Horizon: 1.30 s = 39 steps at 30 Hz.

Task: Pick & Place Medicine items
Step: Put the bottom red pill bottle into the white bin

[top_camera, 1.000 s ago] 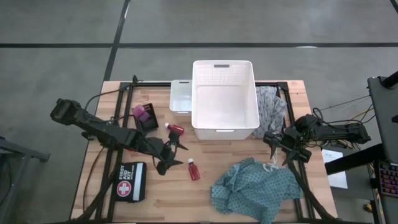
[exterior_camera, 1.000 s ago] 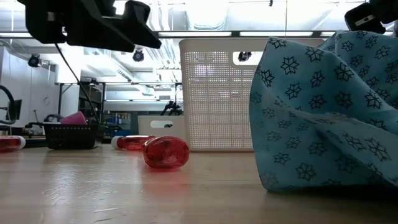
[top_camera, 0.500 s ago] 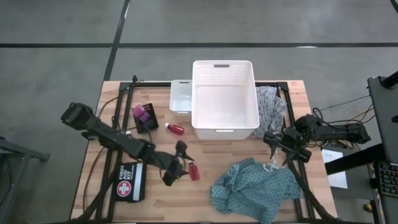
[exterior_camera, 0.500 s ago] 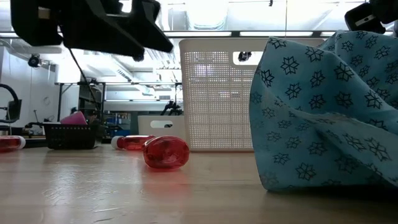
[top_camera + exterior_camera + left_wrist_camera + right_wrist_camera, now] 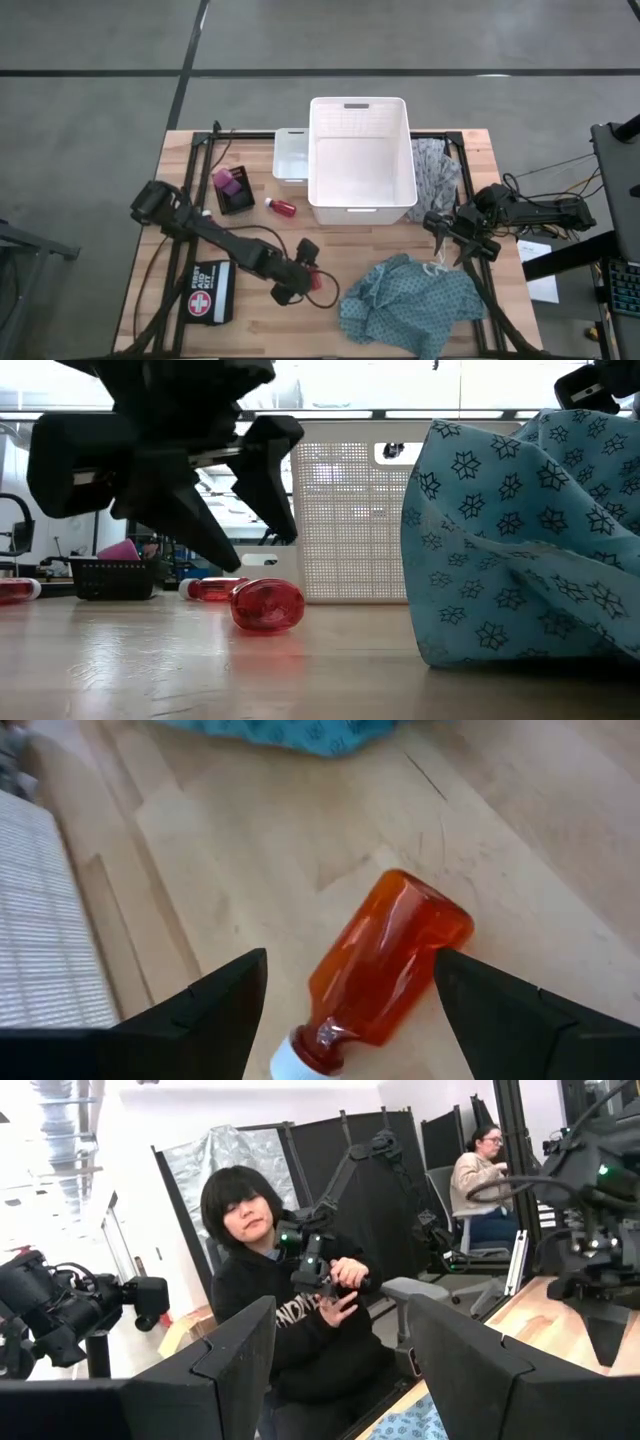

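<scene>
Left claw point(image 5: 305, 277) hangs low over the front middle of the table point(image 5: 260, 330), its two fingers point(image 5: 210, 1010) spread wide with a red bottle point(image 5: 385, 965) lying on its side between them. From the wrist, the bottle's white cap points back toward the claw and its red base points away; the fingers stand clear of it on both sides, touching nothing. In the low view the same bottle point(image 5: 267, 605) lies on the wood just below the dark claw point(image 5: 240, 510).

Beyond the claw, toward the big white basket point(image 5: 361, 160), a second red bottle point(image 5: 281, 206) lies flat, just beside the basket's front left corner. Left of that one sits a small black tray point(image 5: 236, 192) holding purple and pink pieces point(image 5: 227, 181). A small white bin point(image 5: 291, 155) stands against the basket's left side. Near the claw's arm, on its left, lies a black first aid pouch point(image 5: 210, 292). To the claw's right, close by, is the crumpled teal cloth point(image 5: 410, 300); a grey cloth point(image 5: 436, 170) lies against the basket's right side.

Right claw point(image 5: 452, 238) waits at the table's right edge, near the teal cloth, its fingers spread and holding nothing. Its wrist view looks into the room, where a person in a dark top point(image 5: 290, 1330) sits, with another person point(image 5: 485, 1180) seated farther back.
</scene>
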### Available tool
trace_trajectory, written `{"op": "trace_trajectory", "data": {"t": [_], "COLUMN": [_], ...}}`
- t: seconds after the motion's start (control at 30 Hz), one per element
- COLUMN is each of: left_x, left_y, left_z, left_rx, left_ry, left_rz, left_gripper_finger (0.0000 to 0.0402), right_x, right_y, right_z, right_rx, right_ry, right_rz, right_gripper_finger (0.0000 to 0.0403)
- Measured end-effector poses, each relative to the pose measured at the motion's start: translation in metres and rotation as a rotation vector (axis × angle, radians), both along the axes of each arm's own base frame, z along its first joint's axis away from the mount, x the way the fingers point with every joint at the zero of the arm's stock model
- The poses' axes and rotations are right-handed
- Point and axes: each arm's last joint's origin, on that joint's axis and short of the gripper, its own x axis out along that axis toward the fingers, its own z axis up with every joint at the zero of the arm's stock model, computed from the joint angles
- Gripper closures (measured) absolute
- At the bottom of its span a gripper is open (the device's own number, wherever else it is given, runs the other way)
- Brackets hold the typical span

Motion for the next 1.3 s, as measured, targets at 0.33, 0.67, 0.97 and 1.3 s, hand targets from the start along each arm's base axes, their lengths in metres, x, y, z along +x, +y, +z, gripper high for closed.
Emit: {"op": "trace_trajectory", "data": {"t": [0.33,0.67,0.97,1.3], "left_x": [-0.005,0.004,0.003,0.005], "left_y": [0.02,0.054,0.068,0.062], "left_z": [-0.012,-0.016,-0.025,0.001], "left_rx": [0.015,-0.017,-0.105,-0.123], "left_ry": [0.092,0.117,0.118,0.165], "left_rz": [0.076,0.139,0.144,0.412], "left_gripper_finger": [0.0109,0.011,0.011,0.0108], "right_x": [0.0,0.0,0.0,0.0], "right_y": [0.0,0.0,0.0,0.0], "right_z": [0.0,0.0,0.0,0.0], "right_rx": [0.0,0.0,0.0,0.0], "right_ry": [0.003,0.003,0.003,0.002], "right_rz": [0.0,0.0,0.0,0.0], "right_gripper_finger": [0.0179,0.0179,0.0179,0.0179]}}
